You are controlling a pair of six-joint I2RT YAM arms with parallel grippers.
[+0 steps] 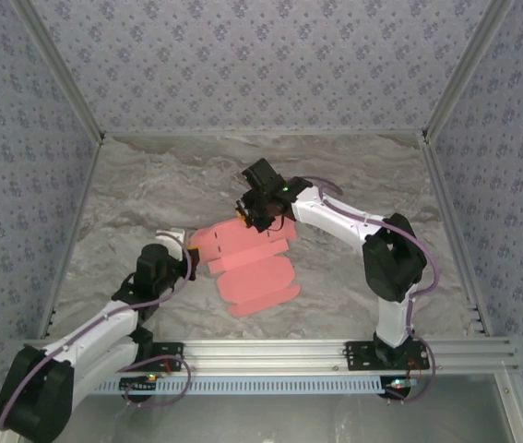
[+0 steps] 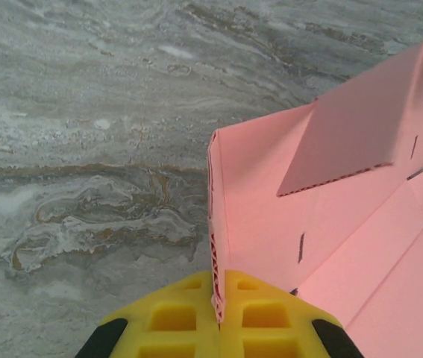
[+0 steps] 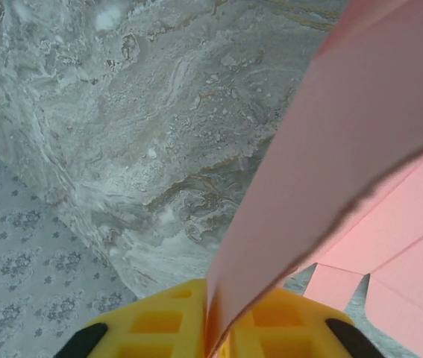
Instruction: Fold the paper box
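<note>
Enclosure: walls point(image 1: 261, 65) papered in a grey floral print on three sides, with metal posts at the corners.

Table point(image 1: 150, 185): grey marbled surface. An aluminium rail point(image 1: 270, 351) runs along its near edge and carries both arm bases.

Left arm point(image 1: 104, 323): reaches from the near-left corner toward the middle of the table. Right arm point(image 1: 390, 263): elbow raised on the right, forearm angled back and left toward the centre.

The paper box point(image 1: 252, 268): salmon-pink die-cut card, unfolded, lying at about the centre of the table between the two wrists. Most of the sheet is flat on the surface, its scalloped flaps pointing toward the near edge. The left end and the far corner are lifted.

Left jaws: closed on the sheet's left end. The left wrist view shows the card point(image 2: 345, 224) standing as a thin upright wall, edge-on, pinched between the yellow pads point(image 2: 174, 317). A panel behind it folds up along a perforated crease point(image 2: 330, 179), and short slits point(image 2: 301, 247) are cut in the card.

Right jaws: nearly shut, still closing on a flap at the far corner. The right wrist view shows the card point(image 3: 360, 134) rising from between the yellow pads point(image 3: 159, 321), off the table and slanting up to the right. More of the sheet lies flat below it at lower right.
</note>
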